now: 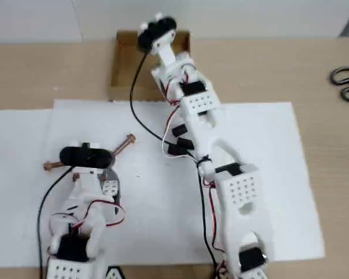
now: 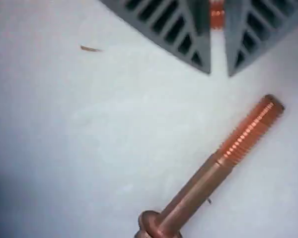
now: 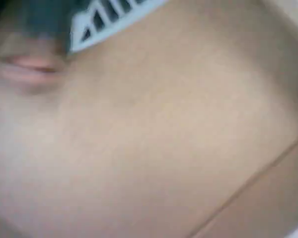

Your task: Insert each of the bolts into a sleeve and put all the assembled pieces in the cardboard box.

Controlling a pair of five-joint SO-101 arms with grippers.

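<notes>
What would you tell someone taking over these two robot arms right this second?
Left gripper: low over the white sheet, closed on a copper piece.
Right gripper: above the cardboard box; its grip is unclear.
Bolt: lies loose on the sheet near the left gripper, with no sleeve on it.
Done: unclear. A blurred pinkish shape by the right gripper cannot be identified.
Left: sleeve the loose bolt, then box it with the rest.
</notes>
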